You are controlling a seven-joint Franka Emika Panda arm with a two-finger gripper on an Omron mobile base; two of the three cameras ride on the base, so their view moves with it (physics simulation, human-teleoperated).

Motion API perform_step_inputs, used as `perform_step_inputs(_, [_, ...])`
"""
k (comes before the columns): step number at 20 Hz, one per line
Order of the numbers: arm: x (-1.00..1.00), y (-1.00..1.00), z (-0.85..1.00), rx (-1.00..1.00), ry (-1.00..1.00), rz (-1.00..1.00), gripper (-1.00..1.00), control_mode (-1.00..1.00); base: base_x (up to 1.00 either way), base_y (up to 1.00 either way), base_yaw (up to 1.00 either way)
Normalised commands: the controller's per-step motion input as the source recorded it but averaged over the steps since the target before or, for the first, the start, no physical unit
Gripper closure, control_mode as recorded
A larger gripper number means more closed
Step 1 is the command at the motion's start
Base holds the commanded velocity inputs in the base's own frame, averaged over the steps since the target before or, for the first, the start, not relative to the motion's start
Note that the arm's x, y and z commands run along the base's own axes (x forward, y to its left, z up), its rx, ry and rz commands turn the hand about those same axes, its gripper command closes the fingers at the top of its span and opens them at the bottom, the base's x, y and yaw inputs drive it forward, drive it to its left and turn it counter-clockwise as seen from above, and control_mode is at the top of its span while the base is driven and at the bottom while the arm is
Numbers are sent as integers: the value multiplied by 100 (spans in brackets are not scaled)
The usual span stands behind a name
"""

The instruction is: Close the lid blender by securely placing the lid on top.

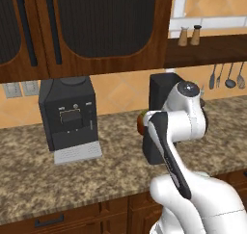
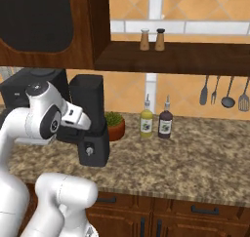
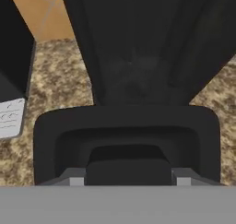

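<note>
— What sits closest to the lens?

— In the hand view, the lid (image 3: 129, 165): a flat black slab at six o'clock, wedged between two grey fingertips (image 3: 77, 179).

— So the gripper (image 3: 129, 179) has it?

— Yes, the jaws are closed in on its two sides and hold it.

— And the blender (image 3: 129, 57)?

— Straight ahead at twelve o'clock. Its boxy dark base is just behind the lid and the black jar widens upward above that. The lid hangs low, level with the base, well below the jar's rim.

— What surrounds it?

— From the right base view, the blender stands on the speckled counter (image 2: 195, 158). At its three o'clock are a potted plant (image 2: 115, 126), then a yellow bottle (image 2: 146, 121) and a dark bottle (image 2: 165, 121). The coffee machine (image 1: 70, 112) stands at the blender's nine o'clock.
</note>
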Motion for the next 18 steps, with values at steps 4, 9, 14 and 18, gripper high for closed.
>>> perform_step_inputs(4, [25,16,100,-3,0,-13,100,-100,0,0,0])
perform_step_inputs(9, [-15,0,100,0,1,-11,100,-100,0,0,0])
perform_step_inputs(14, [-11,-20,100,0,0,0,100,-100,0,0,0])
perform_step_inputs(18, [-48,-67,93,5,-7,15,100,-100,0,0,0])
